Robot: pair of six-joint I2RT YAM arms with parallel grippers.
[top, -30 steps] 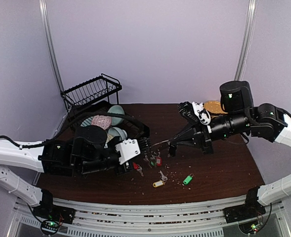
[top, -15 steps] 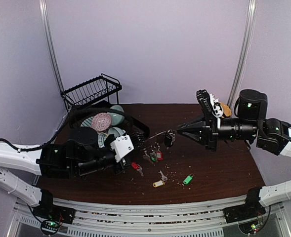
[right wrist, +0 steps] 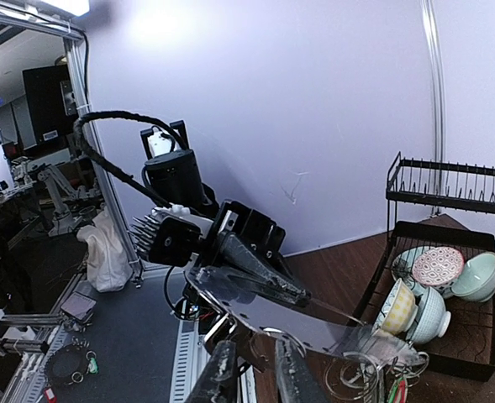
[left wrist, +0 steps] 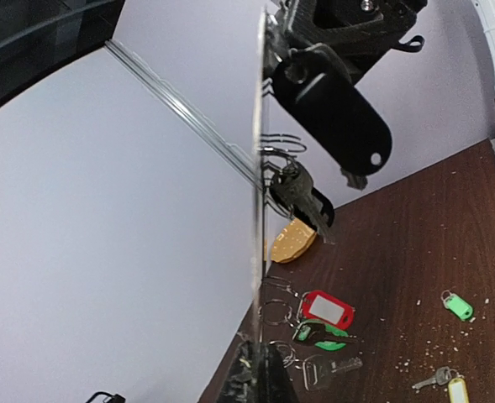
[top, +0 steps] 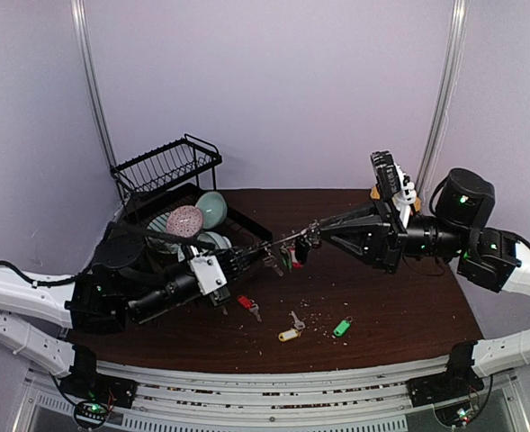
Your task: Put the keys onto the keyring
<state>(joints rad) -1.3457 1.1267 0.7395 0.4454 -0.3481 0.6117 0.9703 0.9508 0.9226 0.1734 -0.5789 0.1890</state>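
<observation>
Your right tool is opening, and your left tool (top: 235, 261) clamps an end of the large flat silver-grey oval keyring (top: 278, 244), held above the dark wooden tabletop (top: 408, 306). Threading looks midway: 3 loose tagged silver keys (top: 289, 335) lie below. Next, use the right tool to fetch another.

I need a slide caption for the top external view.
The left tool holds the keyring above the table as the right tool opens; some keys hang from it, others lie below.

Silver metal keys (top: 297, 319) wear a green plastic tag (top: 341, 328), a yellow tag (top: 288, 335), a red tag (top: 245, 302). The wooden table (top: 408, 306) is dark brown.
</observation>
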